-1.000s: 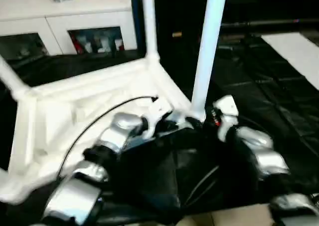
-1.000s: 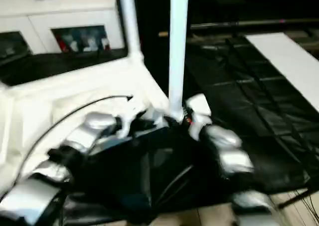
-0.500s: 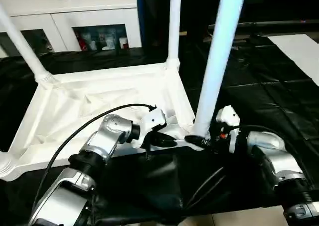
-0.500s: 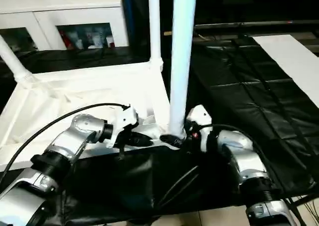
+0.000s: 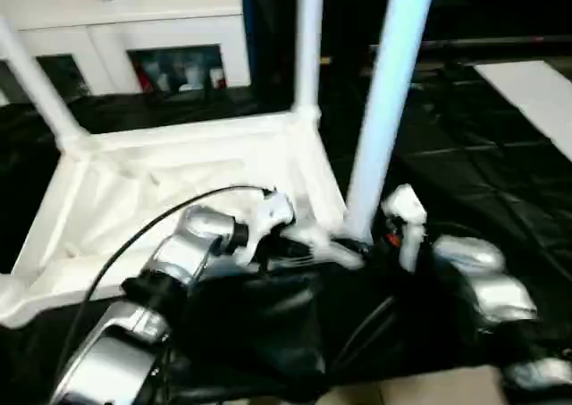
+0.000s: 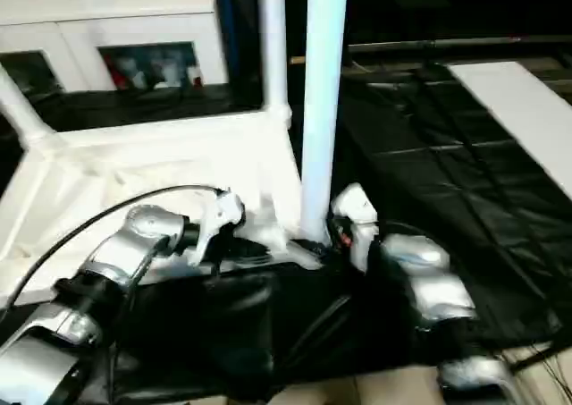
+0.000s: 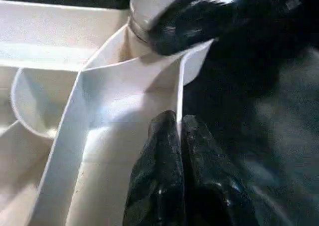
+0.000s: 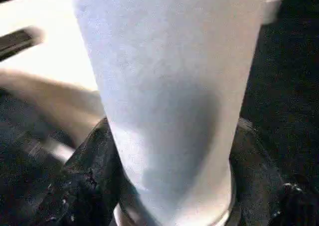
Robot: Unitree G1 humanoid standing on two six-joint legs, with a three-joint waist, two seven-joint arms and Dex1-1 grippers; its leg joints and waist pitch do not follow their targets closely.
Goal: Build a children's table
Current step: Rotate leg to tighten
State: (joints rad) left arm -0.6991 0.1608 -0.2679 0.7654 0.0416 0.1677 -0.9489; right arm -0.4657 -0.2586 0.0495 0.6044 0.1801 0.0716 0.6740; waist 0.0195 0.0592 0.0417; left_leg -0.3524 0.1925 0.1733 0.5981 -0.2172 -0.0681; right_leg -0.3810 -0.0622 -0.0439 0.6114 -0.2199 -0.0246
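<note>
The children's table lies upside down on black sheeting, its ribbed underside (image 5: 161,181) facing up. Three white legs stand in corner sockets: the near right leg (image 5: 389,110), the far right leg (image 5: 308,47) and the far left leg (image 5: 31,74). My left gripper (image 7: 178,121) is shut on the thin front rim (image 7: 180,86) of the table top, close to the near right socket. My right gripper (image 5: 362,244) hugs the base of the near right leg (image 8: 169,86), one black finger (image 8: 89,186) on each side of it, pressed against the tube.
A white cabinet (image 5: 134,29) with glass doors runs along the back. Black sheeting (image 5: 465,155) covers the floor, with a white panel (image 5: 536,92) at the far right. A black cable (image 5: 152,226) arcs over my left forearm. Pale floor (image 5: 429,392) shows at the near edge.
The head camera has swayed, shifting the whole picture. My right gripper's fingers have drawn in around the leg's base. The left gripper stays on the rim.
</note>
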